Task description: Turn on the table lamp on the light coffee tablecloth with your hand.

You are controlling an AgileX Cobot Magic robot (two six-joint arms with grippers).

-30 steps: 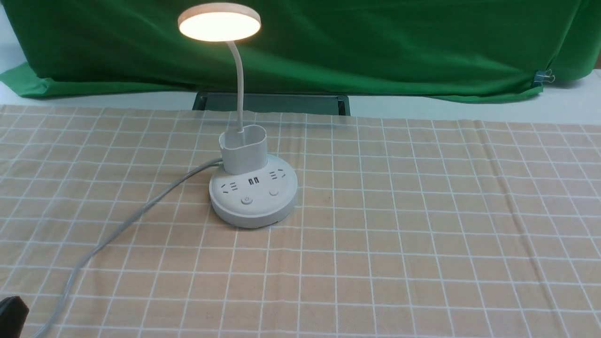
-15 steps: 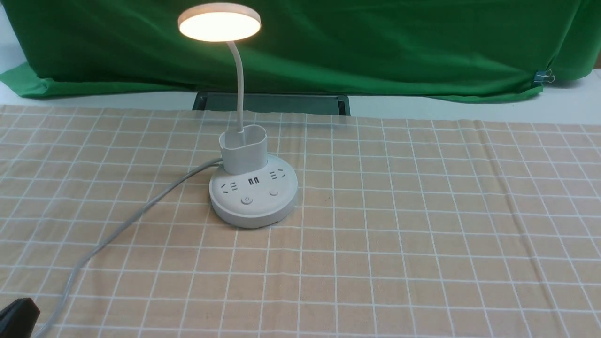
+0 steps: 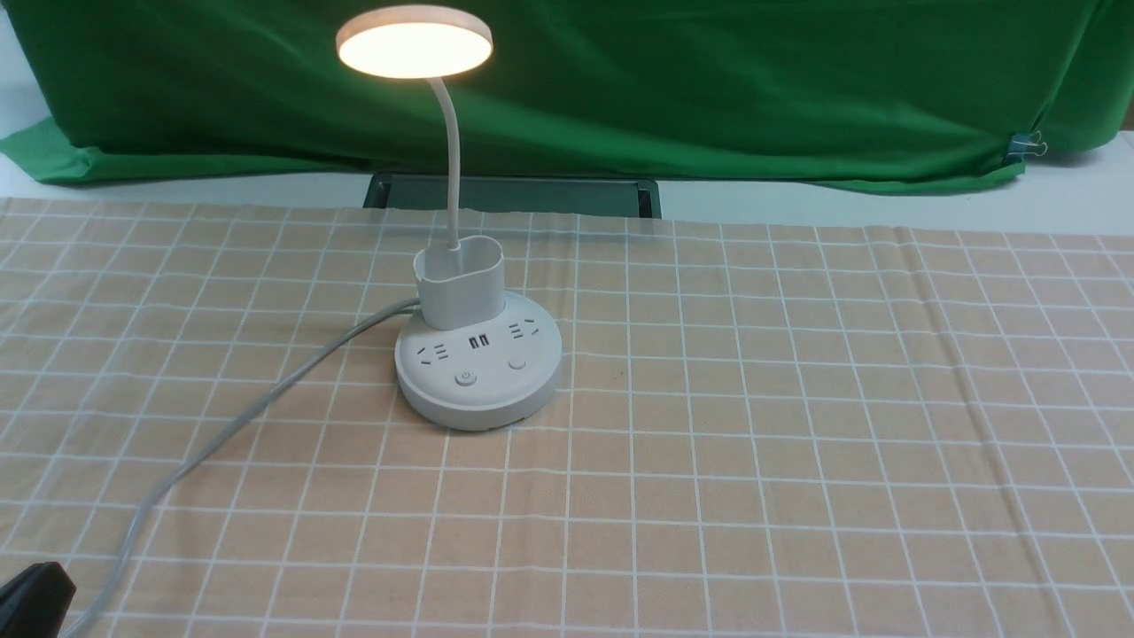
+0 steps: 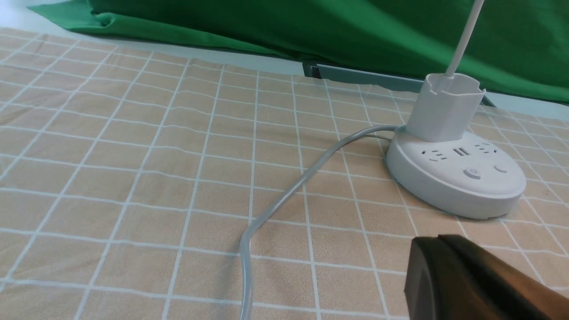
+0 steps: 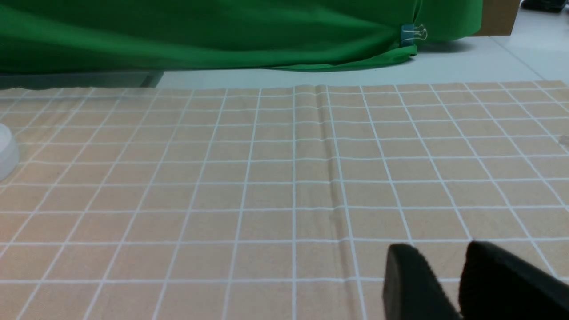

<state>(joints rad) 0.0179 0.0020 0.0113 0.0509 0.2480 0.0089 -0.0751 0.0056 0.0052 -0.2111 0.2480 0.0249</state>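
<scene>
The white table lamp [image 3: 478,372] stands on the light coffee tablecloth [image 3: 797,399], left of middle. Its disc head [image 3: 414,42] glows warm. Its grey cord [image 3: 221,434] runs toward the near left. My left gripper [image 3: 31,594] shows only as a black tip at the near left corner, well short of the lamp. In the left wrist view its fingers [image 4: 438,242] lie pressed together, with the lamp base [image 4: 453,178] a little beyond them. My right gripper [image 5: 438,249] shows only in the right wrist view, fingers parted and empty over bare cloth; the lamp base's edge [image 5: 6,151] shows far off.
A green backdrop cloth [image 3: 709,80] hangs behind the table, held by a binder clip [image 3: 1028,143] at the right. A dark flat frame [image 3: 514,193] lies behind the lamp. A crease [image 3: 966,372] runs through the tablecloth on the right.
The left gripper's tip has crept slightly to the right in the near left corner. The lamp head glows the same in all frames.
</scene>
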